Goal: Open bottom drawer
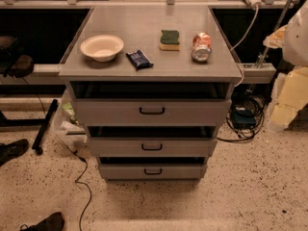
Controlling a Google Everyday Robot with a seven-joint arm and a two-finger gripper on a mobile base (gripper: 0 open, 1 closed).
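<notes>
Three grey metal drawers are stacking down the front of the grey cabinet (151, 105), each one carrying a small black U-shaped handle. The bottom drawer (125, 172), the shortest and narrowest front, is sitting at the cabinet's foot just above the speckled floor (240, 191), with its handle (153, 171) centred on the front and a dark gap showing along its top edge.

The cabinet's flat grey worktop (144, 23) is carrying four things. A cream round bowl (102, 47) is standing upright near the cabinet's left edge. A dark blue snack packet (139, 59) is lying just to the bowl's right, close to the cabinet's front edge. A green-topped yellow sponge (170, 39) is resting flat near the cabinet's middle, and a red and silver drink can (201, 46) is lying on its side toward the cabinet's right edge.

My pale white and yellowish arm (294, 57) is showing at the picture's right edge, well apart from the cabinet and from the bottom drawer's handle. My jaws are sitting in that pale shape, touching nothing on the cabinet, and they are fully open.

A thin black cable (83, 186) is trailing over the floor to the cabinet's left.
</notes>
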